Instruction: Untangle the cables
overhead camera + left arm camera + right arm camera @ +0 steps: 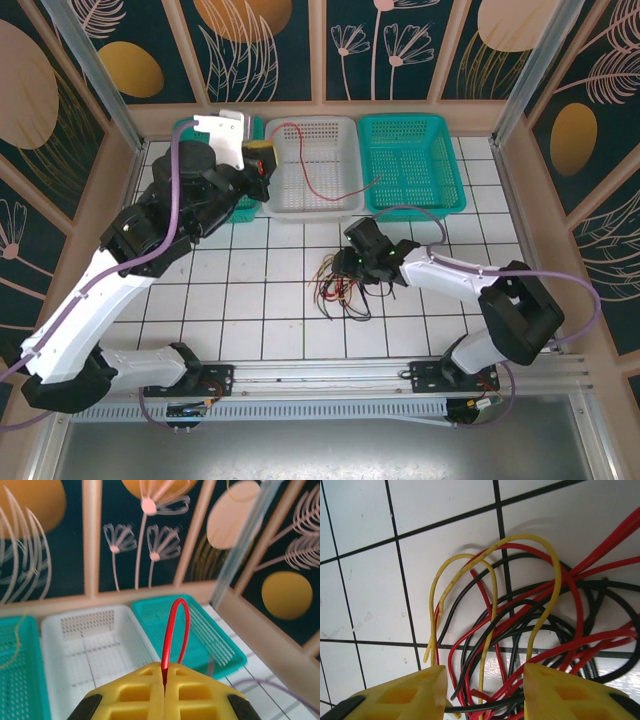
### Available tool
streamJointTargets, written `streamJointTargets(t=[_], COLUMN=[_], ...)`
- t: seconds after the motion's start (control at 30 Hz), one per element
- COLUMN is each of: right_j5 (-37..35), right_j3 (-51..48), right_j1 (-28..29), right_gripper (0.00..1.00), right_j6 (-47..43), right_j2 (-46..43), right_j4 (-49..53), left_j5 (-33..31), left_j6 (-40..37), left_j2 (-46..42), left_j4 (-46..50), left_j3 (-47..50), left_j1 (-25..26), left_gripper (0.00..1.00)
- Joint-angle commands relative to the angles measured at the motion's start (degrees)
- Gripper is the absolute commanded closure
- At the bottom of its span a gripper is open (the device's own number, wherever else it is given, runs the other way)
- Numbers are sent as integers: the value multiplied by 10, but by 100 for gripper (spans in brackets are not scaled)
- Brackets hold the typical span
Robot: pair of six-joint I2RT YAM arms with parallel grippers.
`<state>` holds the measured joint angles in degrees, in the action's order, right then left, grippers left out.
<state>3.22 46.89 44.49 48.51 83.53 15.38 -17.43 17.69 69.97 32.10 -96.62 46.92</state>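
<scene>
Our left gripper (164, 675) is clenched on a red cable (176, 625) over the white basket (290, 205), upper middle; the strand's length runs rightward toward the teal basket (410, 212). Our right gripper (485, 680) hangs released, straddling the tangle (530, 625) at centre. We should pinch one yellow loop (465, 556) alone.

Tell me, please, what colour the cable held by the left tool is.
Red; the cable loops from the left tool, clearest in the left wrist view.
</scene>
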Motion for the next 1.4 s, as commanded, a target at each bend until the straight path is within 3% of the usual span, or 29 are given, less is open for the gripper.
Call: streamJointTargets(t=[0.0,0.2,0.43,0.7,0.8,0.87,0.9,0.93,1.13,1.37], right_j5=[-52,-84,-99,-94,-95,-96,-95,-92,-84,-86], right_j3=[31,44,42,50,62,66,66,65,65,60], right_j1=[2,-5,-11,-25,-28,-32,-34,-37,-50,-52], right_gripper=[56,55,55,55,55,55,55,55,55,55], right_j6=[-3,1,4,-1,-7,-10,-11,-12,-19,-19], right_j2=[-48,-117,-153,-153,-145,-145,-147,-149,-139,-115], right_j4=[44,90,126,124,134,138,137,136,136,136], left_j5=[-65,20,47,78,106,122,131,142,168,214], left_j6=[-32,-6,-5,23,35,47,52,54,61,75], left_j2=[54,149,301,416,456,464,462,455,385,228], left_j4=[-7,-74,-74,-86,-73,-79,-91,-111,-193,-222], left_j3=[-45,-93,-220,-266,-268,-236,-207,-173,-34,92], left_j1=[-13,-101,-139,-179,-182,-182,-182,-182,-182,-182], left_gripper=[100,100,100,100,66,53,36,29,26,33])
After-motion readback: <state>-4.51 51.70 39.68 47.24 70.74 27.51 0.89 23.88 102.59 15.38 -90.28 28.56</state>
